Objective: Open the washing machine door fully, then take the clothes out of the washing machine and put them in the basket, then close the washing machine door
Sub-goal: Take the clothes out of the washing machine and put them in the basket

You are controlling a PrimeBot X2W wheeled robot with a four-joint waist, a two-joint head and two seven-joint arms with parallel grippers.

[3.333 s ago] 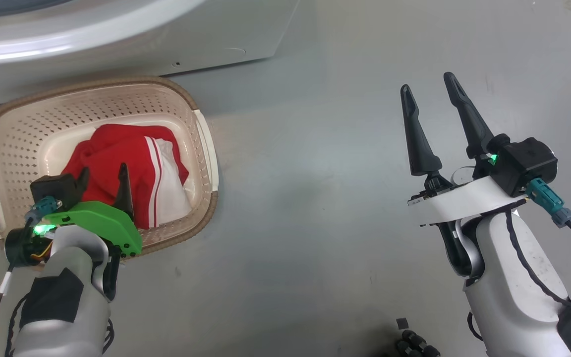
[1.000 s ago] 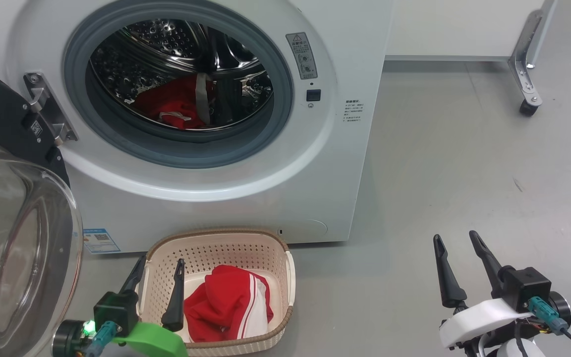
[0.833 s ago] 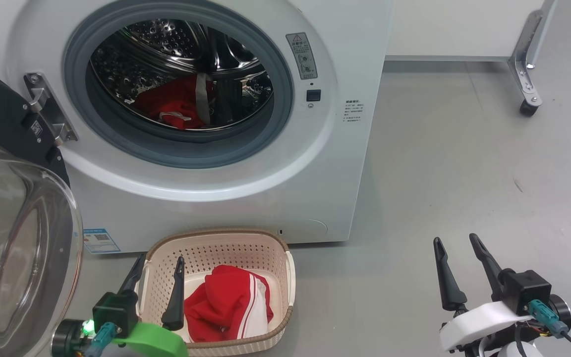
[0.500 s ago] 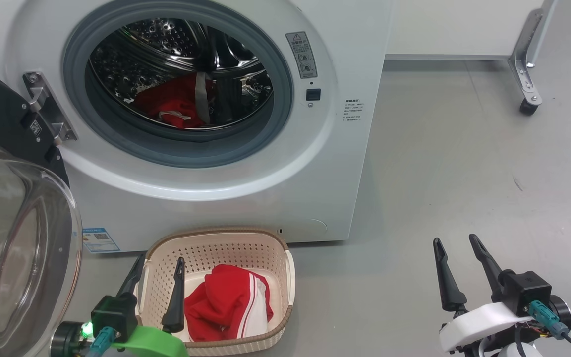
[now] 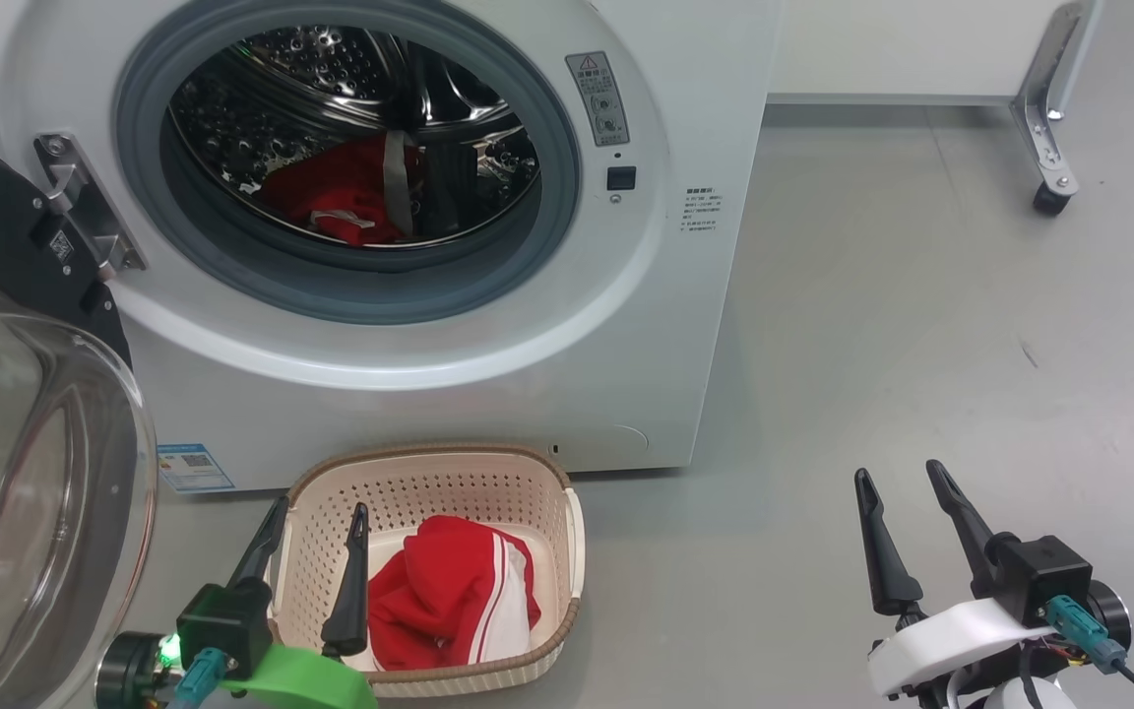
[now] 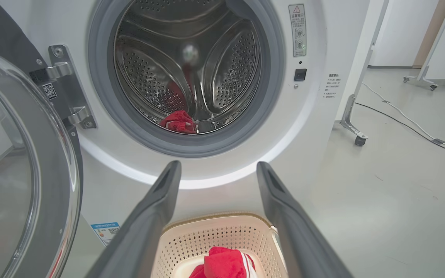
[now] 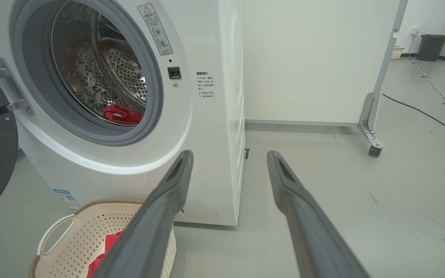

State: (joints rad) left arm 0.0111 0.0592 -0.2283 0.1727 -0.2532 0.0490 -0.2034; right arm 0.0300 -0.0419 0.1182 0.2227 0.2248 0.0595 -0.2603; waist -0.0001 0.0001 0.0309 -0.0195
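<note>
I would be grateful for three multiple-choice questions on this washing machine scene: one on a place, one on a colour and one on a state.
1. Where does the basket stand, relative to the washing machine?
A) on top of it
B) on the floor in front of it
C) behind it

2. What colour is the garment lying in the drum?
A) blue
B) yellow
C) red

3. How is the washing machine door?
A) swung open
B) shut
C) taken off and laid flat

Answers:
1 B: the head view shows it on the grey floor, below the round opening.
2 C: the cloth at the front of the drum is red.
3 A: it hangs from its hinge at the left, leaving the opening uncovered.
</note>
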